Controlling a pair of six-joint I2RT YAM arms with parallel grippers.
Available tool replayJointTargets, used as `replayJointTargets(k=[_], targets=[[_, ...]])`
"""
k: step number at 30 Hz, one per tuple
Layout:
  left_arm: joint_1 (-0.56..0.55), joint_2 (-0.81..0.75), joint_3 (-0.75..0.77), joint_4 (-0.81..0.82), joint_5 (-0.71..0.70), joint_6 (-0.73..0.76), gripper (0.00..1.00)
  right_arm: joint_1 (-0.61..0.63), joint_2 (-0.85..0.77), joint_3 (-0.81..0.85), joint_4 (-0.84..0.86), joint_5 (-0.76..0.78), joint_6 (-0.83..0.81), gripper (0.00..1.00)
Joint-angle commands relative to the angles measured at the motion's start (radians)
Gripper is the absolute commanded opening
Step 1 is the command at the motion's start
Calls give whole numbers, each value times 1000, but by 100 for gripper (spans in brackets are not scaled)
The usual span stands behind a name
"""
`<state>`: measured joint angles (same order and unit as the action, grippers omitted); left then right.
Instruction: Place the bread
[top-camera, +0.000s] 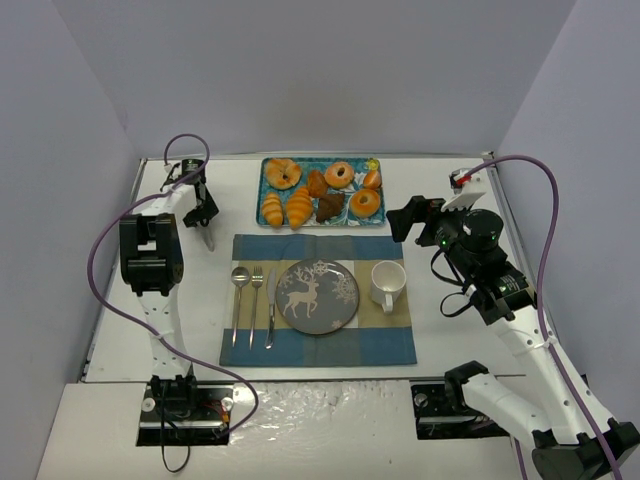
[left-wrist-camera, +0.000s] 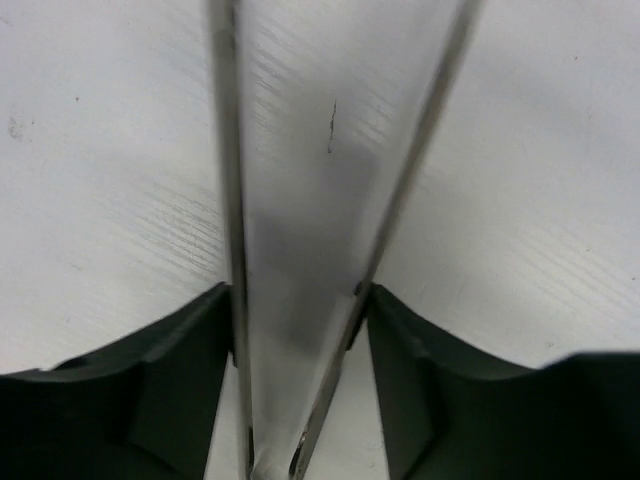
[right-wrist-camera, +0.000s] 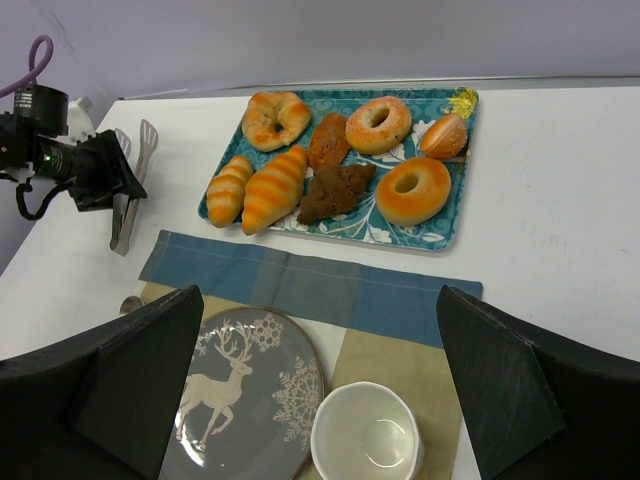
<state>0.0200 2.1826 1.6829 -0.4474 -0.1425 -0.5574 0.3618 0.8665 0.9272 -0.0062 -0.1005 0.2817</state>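
Several breads lie on a blue patterned tray (top-camera: 322, 161) (right-wrist-camera: 462, 190) at the back: striped croissants (top-camera: 298, 207) (right-wrist-camera: 272, 188), ring-shaped buns (right-wrist-camera: 412, 190) and dark pastries. Metal tongs (top-camera: 207, 234) (left-wrist-camera: 232, 200) (right-wrist-camera: 128, 200) lie on the table left of the tray. My left gripper (top-camera: 204, 214) (left-wrist-camera: 295, 300) (right-wrist-camera: 100, 170) is down over them, its fingers pressed against both tong arms. My right gripper (top-camera: 405, 218) (right-wrist-camera: 318, 300) hangs open and empty above the placemat, right of the tray. A grey deer plate (top-camera: 317, 296) (right-wrist-camera: 245, 400) sits empty on the placemat.
A blue and tan placemat (top-camera: 318, 345) holds a spoon (top-camera: 238, 290), fork (top-camera: 255, 290) and knife (top-camera: 271, 305) left of the plate, and a white cup (top-camera: 388, 284) (right-wrist-camera: 365, 435) right of it. White walls enclose the table on three sides.
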Motion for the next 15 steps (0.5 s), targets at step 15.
replayJointTargets(k=[15], targets=[[-155, -399, -103, -31, -115, 33, 39, 16, -21, 15, 63, 15, -19, 100]])
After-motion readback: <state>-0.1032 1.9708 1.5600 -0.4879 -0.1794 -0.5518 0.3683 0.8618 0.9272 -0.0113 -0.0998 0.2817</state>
